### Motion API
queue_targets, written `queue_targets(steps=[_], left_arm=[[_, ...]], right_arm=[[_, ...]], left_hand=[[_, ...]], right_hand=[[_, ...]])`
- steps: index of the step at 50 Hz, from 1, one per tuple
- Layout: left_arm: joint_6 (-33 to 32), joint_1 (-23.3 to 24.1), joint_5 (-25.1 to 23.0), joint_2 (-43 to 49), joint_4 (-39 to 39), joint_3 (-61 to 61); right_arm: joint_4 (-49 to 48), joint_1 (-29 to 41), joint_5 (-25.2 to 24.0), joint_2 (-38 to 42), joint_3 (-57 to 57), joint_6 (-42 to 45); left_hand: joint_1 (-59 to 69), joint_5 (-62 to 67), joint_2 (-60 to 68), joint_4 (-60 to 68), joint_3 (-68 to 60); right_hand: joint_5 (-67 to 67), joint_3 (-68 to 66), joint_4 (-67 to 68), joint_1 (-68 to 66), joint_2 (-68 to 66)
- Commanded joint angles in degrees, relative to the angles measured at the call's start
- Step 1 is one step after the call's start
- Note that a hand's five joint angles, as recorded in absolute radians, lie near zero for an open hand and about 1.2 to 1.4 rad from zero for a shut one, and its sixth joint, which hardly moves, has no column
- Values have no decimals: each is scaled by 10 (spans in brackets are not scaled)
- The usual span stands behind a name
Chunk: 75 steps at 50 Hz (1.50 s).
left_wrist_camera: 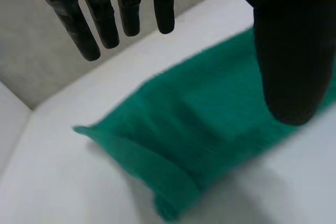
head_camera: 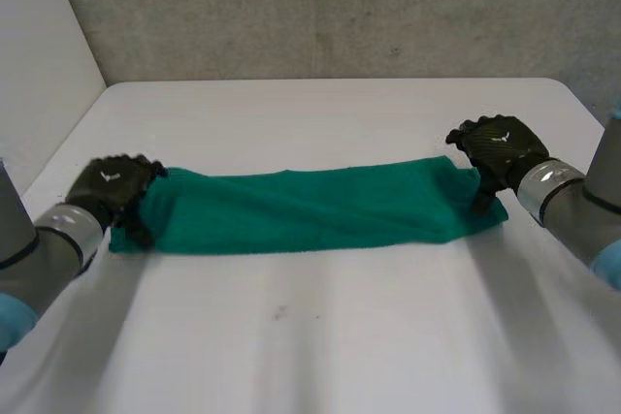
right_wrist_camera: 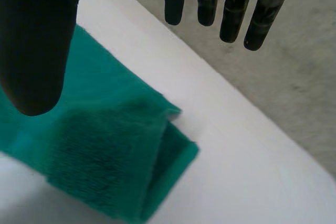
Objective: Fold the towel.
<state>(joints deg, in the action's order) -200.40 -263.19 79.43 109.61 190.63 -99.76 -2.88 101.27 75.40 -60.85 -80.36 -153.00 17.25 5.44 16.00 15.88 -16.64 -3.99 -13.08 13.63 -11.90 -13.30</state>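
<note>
A green towel (head_camera: 310,206), folded into a long narrow strip, lies flat across the middle of the white table (head_camera: 320,336). My left hand (head_camera: 112,186) is at the strip's left end and my right hand (head_camera: 500,147) at its right end. In the left wrist view the left hand (left_wrist_camera: 294,51) hovers over the towel (left_wrist_camera: 210,124) with straight fingers (left_wrist_camera: 100,14) spread away from the thumb, holding nothing. In the right wrist view the right hand (right_wrist_camera: 37,45) is also open. Its fingers (right_wrist_camera: 231,9) are above bare table just past the towel's layered end (right_wrist_camera: 105,150).
A grey wall (head_camera: 340,7) runs behind the table's far edge. A white panel (head_camera: 39,75) stands along the table's left side. Bare table surface lies in front of and behind the towel.
</note>
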Motion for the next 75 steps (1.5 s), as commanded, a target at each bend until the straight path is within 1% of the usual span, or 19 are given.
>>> queue_targets(steps=[1, 6, 9, 11, 14, 15, 18, 22, 27, 34, 42, 45, 49, 53, 62, 68, 71, 72, 75], left_arm=[[-3, 0, 3, 10, -7, -18], [-3, -5, 4, 10, -3, -23], [-3, -7, 4, 10, -3, -24], [-3, -7, 4, 10, -3, -24], [-3, -7, 4, 10, -3, -25], [-3, -7, 4, 10, -3, -25], [-3, -7, 4, 10, -3, -25], [-3, -6, 4, 14, -3, -26], [-3, 0, 3, 16, -3, -27], [-2, 9, 0, 15, -3, -34], [5, 67, 1, 12, -3, -34], [5, 82, 2, 10, -3, -33], [5, 92, 6, 15, -1, -28], [1, 94, 11, 24, 19, -24], [2, 87, 81, 33, 87, -17], [5, 87, 81, 51, 91, -10], [4, 87, 83, 72, 90, -2], [4, 87, 83, 75, 90, 0], [5, 87, 83, 84, 91, 8]], right_arm=[[63, -20, -49, 68, 74, -40], [77, -20, -47, 117, 110, -36], [80, -32, -43, 141, 128, -33], [80, -41, -38, 149, 129, -22], [79, -52, -23, 150, 129, -10], [79, -56, -17, 149, 127, -6], [78, -79, 24, 140, 112, 2], [85, -91, 43, 112, 78, 11], [82, -131, 20, 69, 4, 34], [76, -148, -24, 34, -69, 47], [55, -149, -26, 13, -90, 40], [48, -150, -25, 6, -96, 40], [38, -153, -24, 3, -102, 40], [30, -155, -24, 3, -102, 40], [14, -156, -24, 5, -100, 40], [12, -155, -25, 6, -100, 40], [11, -156, -25, 10, -100, 41], [9, -156, -25, 10, -100, 41], [-4, -157, -24, 10, -102, 41]], left_hand=[[0, 18, 13, 14, -6], [9, 27, 21, 22, -15], [36, 54, 48, 49, -42], [46, 64, 58, 59, -52], [73, 91, 85, 86, -79], [79, 97, 92, 93, -85], [86, 104, 99, 100, -92], [96, 114, 109, 110, -102], [108, 126, 120, 122, -114], [142, 160, 154, 155, -148], [160, 178, 173, 174, -166], [155, 173, 168, 169, -161], [155, 173, 168, 169, -161], [160, 178, 173, 174, -166], [232, 250, 245, 246, -239], [231, 249, 243, 244, -237], [224, 242, 236, 238, -230], [224, 242, 236, 238, -230], [226, 244, 238, 239, -232]], right_hand=[[-62, -71, 65, -83, -69], [-106, -115, 109, -126, -112], [-176, -185, 180, -197, -183], [-295, -304, 299, -316, -302], [-626, -635, 629, -647, -633], [-660, -669, 663, -681, -667], [-660, -669, 664, -681, -667], [-660, -669, 664, -681, -667], [-660, -669, 664, -681, -667], [-660, -669, 664, -681, -667], [-660, -669, 664, -681, -667], [-550, -559, 554, -571, -557], [-315, -324, 319, -336, -322], [-249, -258, 252, -270, -255], [-259, -268, 262, -280, -266], [-272, -281, 276, -293, -279], [-465, -474, 468, -486, -472], [-657, -666, 661, -678, -664], [-660, -669, 664, -681, -667]])
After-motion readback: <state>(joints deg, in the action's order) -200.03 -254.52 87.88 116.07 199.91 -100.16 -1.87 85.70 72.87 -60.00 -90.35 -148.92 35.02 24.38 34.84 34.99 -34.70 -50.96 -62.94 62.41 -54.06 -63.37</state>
